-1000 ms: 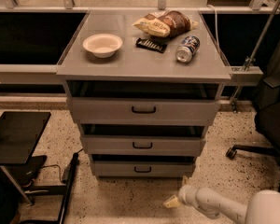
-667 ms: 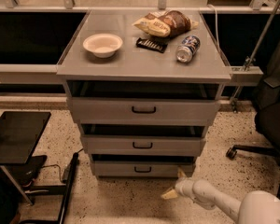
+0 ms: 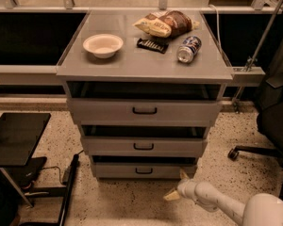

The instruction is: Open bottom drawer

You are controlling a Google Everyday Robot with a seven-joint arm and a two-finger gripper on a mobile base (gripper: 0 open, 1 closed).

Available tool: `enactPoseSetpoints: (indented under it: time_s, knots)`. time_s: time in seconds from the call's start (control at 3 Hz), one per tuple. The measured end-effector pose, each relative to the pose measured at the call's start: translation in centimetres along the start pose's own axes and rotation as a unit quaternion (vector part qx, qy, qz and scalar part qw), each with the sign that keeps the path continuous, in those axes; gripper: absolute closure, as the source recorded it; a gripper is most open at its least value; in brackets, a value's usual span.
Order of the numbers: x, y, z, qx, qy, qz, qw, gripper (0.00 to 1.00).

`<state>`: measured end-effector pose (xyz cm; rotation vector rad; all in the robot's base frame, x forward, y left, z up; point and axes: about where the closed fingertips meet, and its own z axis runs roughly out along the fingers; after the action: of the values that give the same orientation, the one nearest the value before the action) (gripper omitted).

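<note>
**A:** Where do we find the grey metal bottom drawer (image 3: 115,170)?

**B:** We see it as the lowest tier of the grey metal cabinet (image 3: 141,66). Its front sits just above the speckled floor (image 3: 127,205), with a small black bar handle (image 3: 144,171) at centre.

**A:** And the cream two-finger gripper (image 3: 177,185)?

**B:** It is down low, by the drawer's lower right corner, on the white arm (image 3: 217,202) that comes in from the bottom right. Its fingers are spread wide. One fingertip (image 3: 183,174) points up beside the corner of the front, and the other reaches out over the floor. We cannot tell whether the upper tip touches the metal.

**A:** What room do we have around it?

**B:** The floor straight before the drawers lies open. On the left we have a black flat-topped side table (image 3: 16,135) and a black bar (image 3: 68,192) lying on the floor beside the cabinet's left edge. On the right stands a black office chair (image 3: 276,121), its caster (image 3: 233,153) near the cabinet's side.

**A:** And the counts?

**B:** We count three drawer fronts, each with one black handle and a dark gap above it. Four things lie on the top: one round white bowl (image 3: 103,44), one brown and yellow snack bag (image 3: 166,23), one flat black packet (image 3: 152,44), and one silver and blue can (image 3: 188,49) on its side near the right edge.
</note>
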<state>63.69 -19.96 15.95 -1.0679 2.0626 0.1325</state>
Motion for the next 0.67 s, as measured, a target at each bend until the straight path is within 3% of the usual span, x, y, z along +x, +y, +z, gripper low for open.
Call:
enactPoseSetpoints:
  time_s: [0.33,0.67]
  knots:
    - [-2.55,4.40,-1.63,-0.007,-0.008,-0.029,0.9995,0.00]
    - [-2.57,4.52,-1.61,-0.009,-0.008,-0.029,0.9995,0.00]
